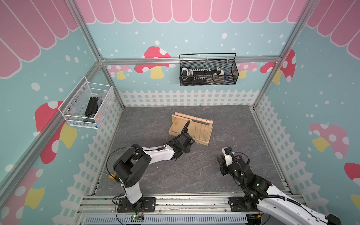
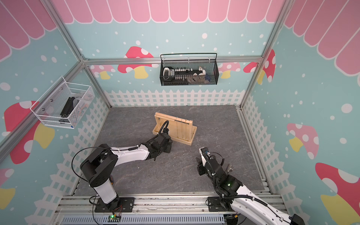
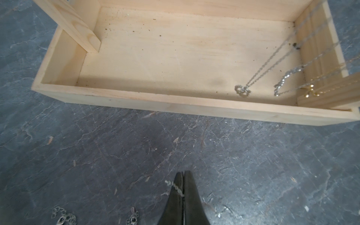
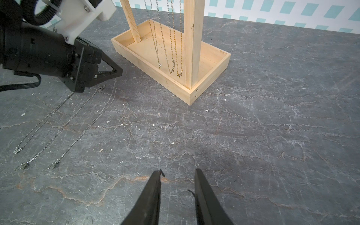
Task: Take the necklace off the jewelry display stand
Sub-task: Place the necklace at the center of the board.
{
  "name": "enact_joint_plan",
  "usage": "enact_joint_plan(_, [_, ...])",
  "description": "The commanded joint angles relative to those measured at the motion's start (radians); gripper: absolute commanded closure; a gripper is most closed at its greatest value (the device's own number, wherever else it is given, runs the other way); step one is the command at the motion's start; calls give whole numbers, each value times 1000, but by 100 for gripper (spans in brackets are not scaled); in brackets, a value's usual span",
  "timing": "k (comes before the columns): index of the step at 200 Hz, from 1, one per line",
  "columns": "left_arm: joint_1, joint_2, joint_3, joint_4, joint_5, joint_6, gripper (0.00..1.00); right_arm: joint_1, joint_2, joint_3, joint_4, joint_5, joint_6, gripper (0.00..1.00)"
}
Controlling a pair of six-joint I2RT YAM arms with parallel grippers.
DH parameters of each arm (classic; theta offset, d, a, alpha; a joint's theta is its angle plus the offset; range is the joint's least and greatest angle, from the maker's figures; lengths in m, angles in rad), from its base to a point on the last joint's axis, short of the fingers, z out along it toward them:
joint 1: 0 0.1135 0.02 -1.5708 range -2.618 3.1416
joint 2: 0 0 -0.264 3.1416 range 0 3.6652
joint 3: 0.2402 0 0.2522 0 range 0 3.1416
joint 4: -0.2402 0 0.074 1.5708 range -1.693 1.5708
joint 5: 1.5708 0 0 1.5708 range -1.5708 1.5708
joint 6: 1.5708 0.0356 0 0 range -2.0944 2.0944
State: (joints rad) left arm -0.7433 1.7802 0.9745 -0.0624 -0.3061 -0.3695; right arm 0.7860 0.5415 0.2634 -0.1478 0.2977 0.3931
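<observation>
The jewelry display stand is pale wood and sits mid-floor; its tray base shows in both wrist views. Three necklaces still hang from its top bar, their pendants just above the tray. My left gripper is low over the floor in front of the stand, shut on a thin silver necklace chain. That chain trails away along the floor. My right gripper hovers open and empty to the stand's front right.
Two more necklaces lie stretched on the grey floor beside the held one, with clasps near my left gripper. A black wire basket hangs on the back wall, and a white mesh basket on the left wall.
</observation>
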Motion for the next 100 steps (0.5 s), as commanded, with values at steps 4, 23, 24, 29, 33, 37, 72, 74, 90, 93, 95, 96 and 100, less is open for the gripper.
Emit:
enact_joint_plan(4, [10, 35, 38, 0, 15, 1, 100, -4, 6, -7, 24, 5, -3, 69])
enact_joint_plan(23, [13, 45, 44, -2, 18, 0, 100, -4, 6, -7, 24, 6, -3, 69])
enact_joint_plan(24, [13, 46, 44, -2, 18, 0, 100, -4, 6, -7, 24, 5, -3, 69])
enact_joint_plan(29, [13, 48, 45, -2, 16, 0, 100, -4, 5, -7, 24, 6, -3, 69])
enact_joint_plan(33, [14, 49, 46, -1, 15, -1, 100, -4, 6, -7, 25, 5, -3, 69])
enact_joint_plan(37, [15, 50, 45, -2, 13, -1, 100, -4, 5, -7, 25, 6, -3, 69])
enact_joint_plan(72, [18, 49, 40, -4, -3, -7, 93, -4, 5, -7, 24, 6, -3, 69])
enact_joint_plan(74, [18, 48, 40, -4, -4, -8, 92, -4, 5, -7, 24, 6, -4, 69])
enact_joint_plan(90, [18, 45, 36, -9, -8, -11, 80, -4, 5, -7, 23, 5, -3, 69])
enact_joint_plan(93, [18, 44, 36, -8, -8, -11, 79, -4, 5, -7, 23, 5, -3, 69])
enact_joint_plan(95, [17, 44, 34, -9, -7, -13, 78, -4, 5, -7, 24, 5, -3, 69])
enact_joint_plan(96, [18, 44, 34, -8, -7, -13, 77, -4, 5, -7, 23, 6, -4, 69])
enact_joint_plan(100, [18, 41, 32, -10, -8, -13, 76, -4, 5, -7, 23, 5, -4, 69])
